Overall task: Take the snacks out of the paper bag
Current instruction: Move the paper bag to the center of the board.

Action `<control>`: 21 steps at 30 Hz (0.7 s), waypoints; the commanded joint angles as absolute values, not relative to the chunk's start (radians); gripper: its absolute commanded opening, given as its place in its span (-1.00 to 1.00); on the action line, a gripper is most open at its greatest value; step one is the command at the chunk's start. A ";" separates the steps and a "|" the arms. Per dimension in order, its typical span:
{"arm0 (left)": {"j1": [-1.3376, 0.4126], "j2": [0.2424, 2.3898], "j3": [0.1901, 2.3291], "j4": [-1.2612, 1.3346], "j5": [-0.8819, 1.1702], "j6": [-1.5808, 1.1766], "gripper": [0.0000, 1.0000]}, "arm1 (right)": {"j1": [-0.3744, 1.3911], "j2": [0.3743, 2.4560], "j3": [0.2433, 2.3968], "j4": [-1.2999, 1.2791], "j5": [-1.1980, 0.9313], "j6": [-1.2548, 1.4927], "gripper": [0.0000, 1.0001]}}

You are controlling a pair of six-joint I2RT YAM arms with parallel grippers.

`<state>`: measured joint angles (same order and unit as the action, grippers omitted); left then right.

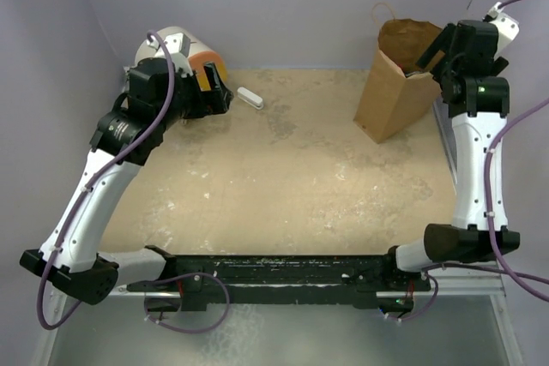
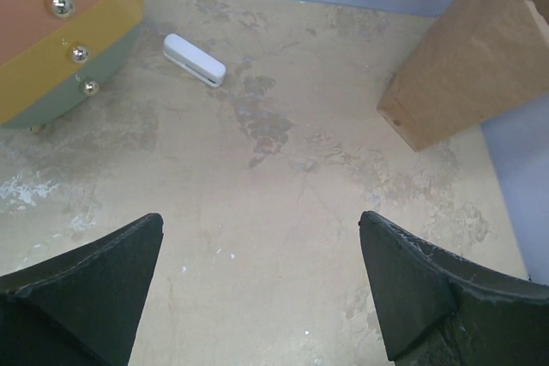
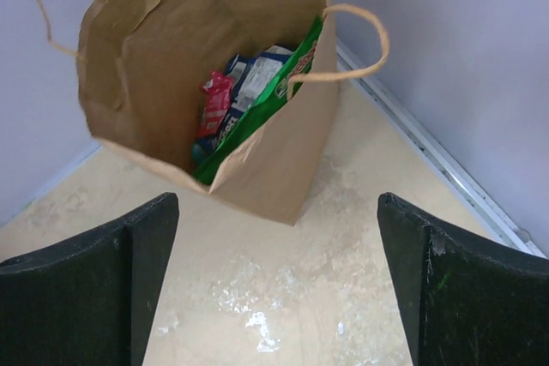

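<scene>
The brown paper bag [image 1: 395,83] stands upright at the back right of the table, mouth open; its side also shows in the left wrist view [image 2: 467,66]. Looking into the paper bag [image 3: 283,160] from above, I see snacks: a large green chip bag [image 3: 266,96] against the near wall, a blue-white pouch [image 3: 257,68] and a pink packet [image 3: 214,102] behind it. My right gripper [image 1: 436,62] hovers beside the bag's mouth, open and empty [image 3: 276,203]. At the back left, far from the bag, my left gripper [image 1: 219,92] is open over bare table [image 2: 262,220].
A white-and-orange cylinder [image 1: 184,49] lies at the back left, its striped end [image 2: 60,40] close to my left gripper. A small white bar [image 1: 250,98] rests nearby [image 2: 195,59]. A metal rail [image 3: 429,147] and purple walls border the table beside the bag.
</scene>
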<state>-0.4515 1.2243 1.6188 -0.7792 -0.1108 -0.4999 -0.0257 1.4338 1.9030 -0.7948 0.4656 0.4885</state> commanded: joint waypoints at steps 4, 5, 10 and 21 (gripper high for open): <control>-0.445 1.244 1.695 -0.734 -0.099 -0.431 0.98 | -0.086 1.490 1.999 -0.724 0.351 0.561 0.99; -0.445 1.246 1.694 -0.732 -0.100 -0.425 0.98 | -0.088 1.504 2.016 -0.730 0.367 0.564 0.99; -0.445 1.259 1.704 -0.736 -0.106 -0.390 0.98 | -0.151 1.567 2.104 -0.762 0.410 0.553 1.00; -0.443 1.307 1.735 -0.736 -0.105 -0.303 0.98 | -0.234 1.629 2.101 -0.750 0.340 0.579 0.99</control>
